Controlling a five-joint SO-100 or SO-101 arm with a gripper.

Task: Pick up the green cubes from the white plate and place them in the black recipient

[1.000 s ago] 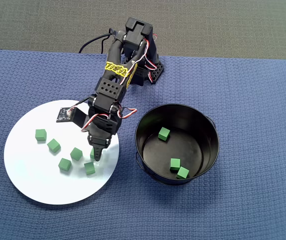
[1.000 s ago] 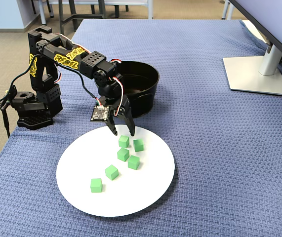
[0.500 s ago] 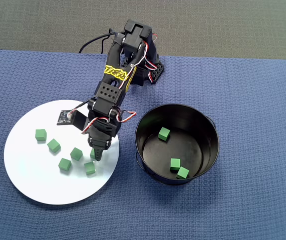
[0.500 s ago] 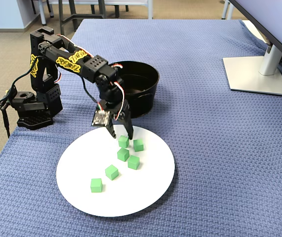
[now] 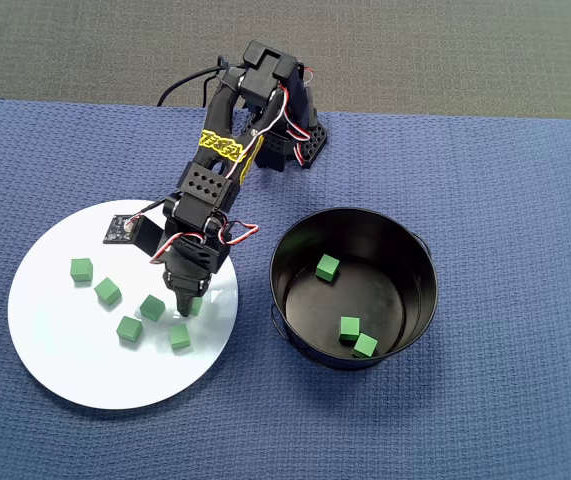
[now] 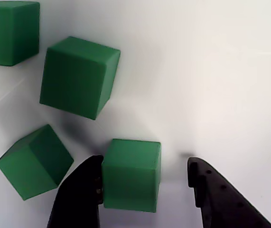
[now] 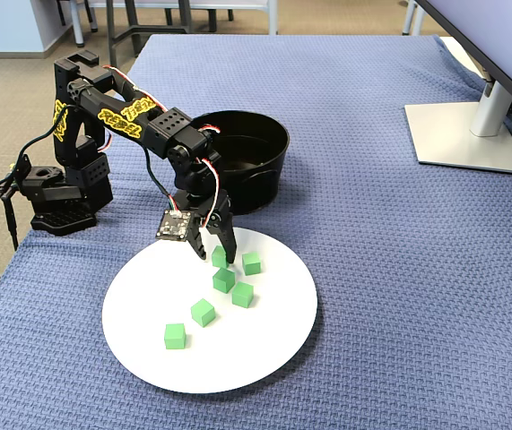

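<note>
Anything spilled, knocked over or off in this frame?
Nothing stands out: six green cubes sit on the white plate, three lie inside the black pot, and the open gripper straddles one cube.

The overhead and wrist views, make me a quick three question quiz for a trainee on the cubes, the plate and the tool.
1. True or false: the black pot holds three green cubes.
2. In the overhead view, how many green cubes can be seen on the white plate: A four, B six, C eight?
3. In the wrist view, the tool is open around one cube. Which finger touches it, left or right?

Key
1. True.
2. B, one partly hidden under the tool.
3. The left finger; a gap shows at the right finger.
</note>
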